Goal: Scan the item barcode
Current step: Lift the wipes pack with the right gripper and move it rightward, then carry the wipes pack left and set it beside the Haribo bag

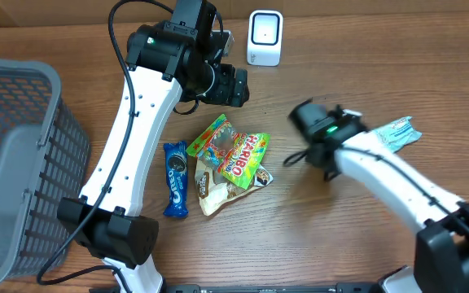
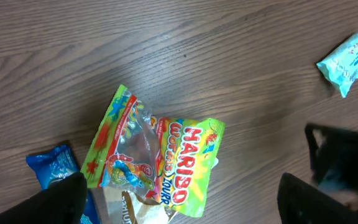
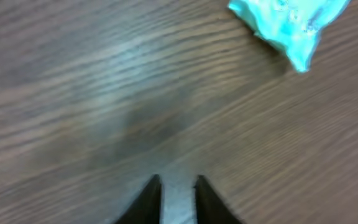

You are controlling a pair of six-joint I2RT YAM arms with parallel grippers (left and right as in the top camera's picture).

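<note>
Taking the Haribo bag [image 2: 188,162] as the item. It's a light, soft film pouch: slick, crinkly, and the sweets inside will shift, so nothing stiff to push against. Best pinch is the flat sealed edge or a corner, not the puffy middle. It overlaps a brown-and-white packet, so a central grab risks lifting both. No barcode on this face, probably underneath.

Left gripper [image 2: 180,193]: jaws wide apart, empty, hovering over the bag. The bag sits between the fingers and slightly ahead, no contact as far as I can tell.

Right gripper [image 3: 178,199]: fingers a narrow gap apart, nothing in them. Teal packet [image 3: 284,22] lies ahead and to one side, apart.
</note>
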